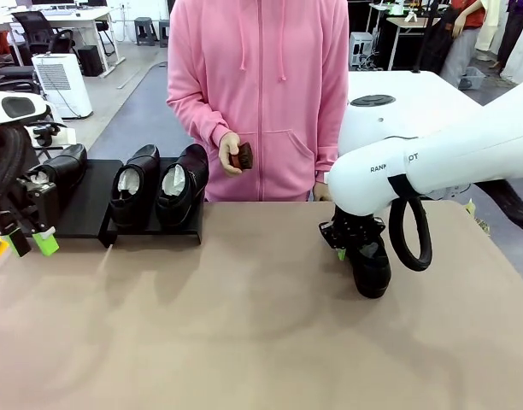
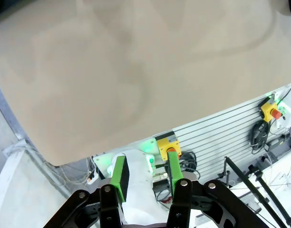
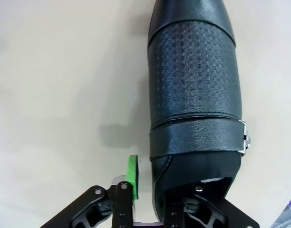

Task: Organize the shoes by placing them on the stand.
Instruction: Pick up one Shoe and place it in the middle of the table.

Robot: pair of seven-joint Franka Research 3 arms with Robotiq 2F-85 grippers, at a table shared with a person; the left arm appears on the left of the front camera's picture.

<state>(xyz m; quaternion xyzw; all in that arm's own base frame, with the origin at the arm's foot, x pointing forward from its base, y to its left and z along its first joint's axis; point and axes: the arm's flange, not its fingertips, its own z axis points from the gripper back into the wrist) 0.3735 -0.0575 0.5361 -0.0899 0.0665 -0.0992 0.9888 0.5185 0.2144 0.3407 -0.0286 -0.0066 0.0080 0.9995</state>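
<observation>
Three shoes (image 1: 129, 184) on the stand (image 1: 91, 209) upper left, bare tabletop (image 1: 244, 325) across centre, fourth shoe (image 3: 195, 95), textured with strap, straddled by the right gripper (image 3: 157, 192), clamping not confirmable.

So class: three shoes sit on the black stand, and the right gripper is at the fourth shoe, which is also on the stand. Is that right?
Not quite. The fourth shoe is on the tan table, not on the stand; the front view shows it. The right gripper is at it, and three shoes do sit on the stand.
</observation>
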